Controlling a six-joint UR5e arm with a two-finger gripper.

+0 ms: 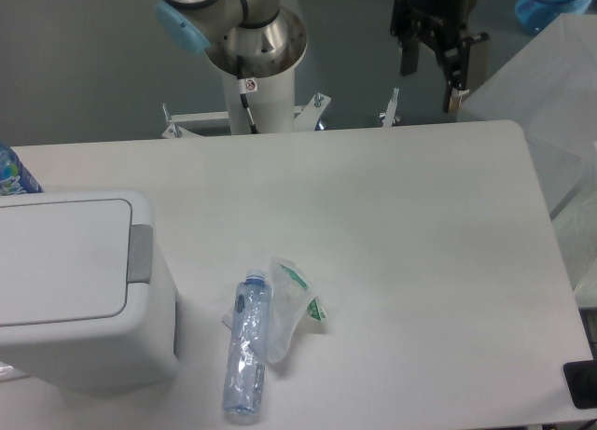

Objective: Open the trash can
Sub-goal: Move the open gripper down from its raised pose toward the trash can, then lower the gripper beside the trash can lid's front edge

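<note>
Nearest the camera, at the lower left of the table [420, 225], stands the trash can [75, 290], a boxy white bin whose flat lid is down and whose grey push-button tab [140, 254] sits on the rim facing the table's middle. Just beside the bin lies a crushed clear bottle [246, 346], touching a crumpled clear wrapper [291, 304]. Smallest and farthest, the gripper [431, 71] hangs above the table's far edge at upper right, its fingers apart and holding nothing. From the gripper, the bin lies well apart, diagonally toward the near left. Its lid runs lengthwise left to right, so the tab is likely the closest part to reach. Opening has not begun.
</note>
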